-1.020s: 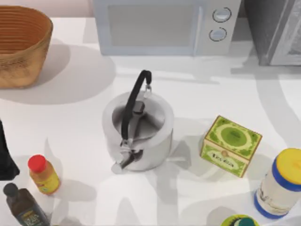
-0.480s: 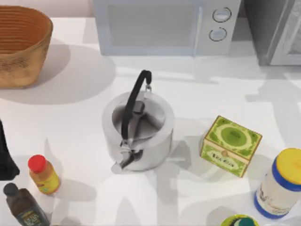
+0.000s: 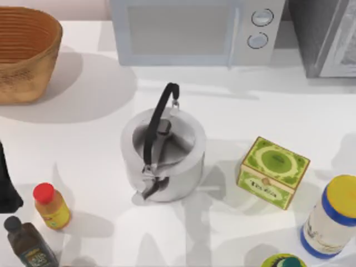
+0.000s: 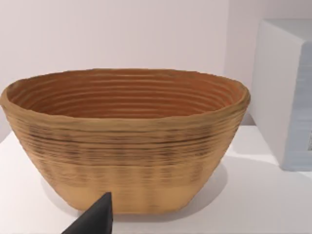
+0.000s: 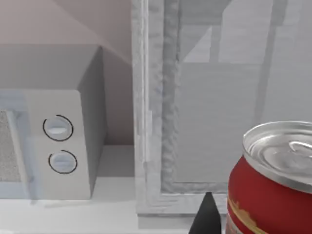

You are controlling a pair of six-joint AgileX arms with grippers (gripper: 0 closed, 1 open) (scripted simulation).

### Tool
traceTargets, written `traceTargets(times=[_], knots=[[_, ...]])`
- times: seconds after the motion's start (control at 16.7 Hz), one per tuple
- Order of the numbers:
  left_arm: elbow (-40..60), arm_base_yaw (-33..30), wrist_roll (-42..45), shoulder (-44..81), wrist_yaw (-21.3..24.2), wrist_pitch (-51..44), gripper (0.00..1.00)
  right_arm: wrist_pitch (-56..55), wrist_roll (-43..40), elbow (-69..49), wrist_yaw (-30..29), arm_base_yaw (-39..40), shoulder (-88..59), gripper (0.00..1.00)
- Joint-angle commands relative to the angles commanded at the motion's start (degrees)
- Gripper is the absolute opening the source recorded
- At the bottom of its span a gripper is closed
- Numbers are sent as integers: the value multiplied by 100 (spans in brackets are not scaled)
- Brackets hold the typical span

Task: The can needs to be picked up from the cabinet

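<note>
Red can [image 5: 273, 187] close beside right gripper fingertip [image 5: 207, 217], facing cabinet [image 5: 219, 97]

A kettle [image 3: 163, 156] with its handle raised blocks the middle of the tabletop [image 3: 89, 128]. Open lanes run on both sides of it: on the left toward the basket [image 3: 25, 53], on the right between kettle and green box [image 3: 272, 172]. The near edge is crowded by an orange bottle [image 3: 51, 207], a dark bottle [image 3: 28, 245] and a yellow-lidded jar [image 3: 332, 217]. The microwave [image 3: 194, 30] and cabinet [image 3: 328, 36] wall the back, with a bare strip before them.
</note>
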State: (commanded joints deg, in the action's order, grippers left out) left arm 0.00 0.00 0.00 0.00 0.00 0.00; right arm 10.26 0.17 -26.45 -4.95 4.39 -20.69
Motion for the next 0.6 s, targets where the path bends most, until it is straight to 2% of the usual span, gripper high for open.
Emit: traceTargets(times=[0.3, 0.6], knots=[[0, 0, 0, 0, 0, 0, 100, -749, -14, 2068, 365, -327, 1529, 0], [0, 0, 0, 0, 0, 0, 100, -1026, -17, 2645, 496, -439, 2069, 0]])
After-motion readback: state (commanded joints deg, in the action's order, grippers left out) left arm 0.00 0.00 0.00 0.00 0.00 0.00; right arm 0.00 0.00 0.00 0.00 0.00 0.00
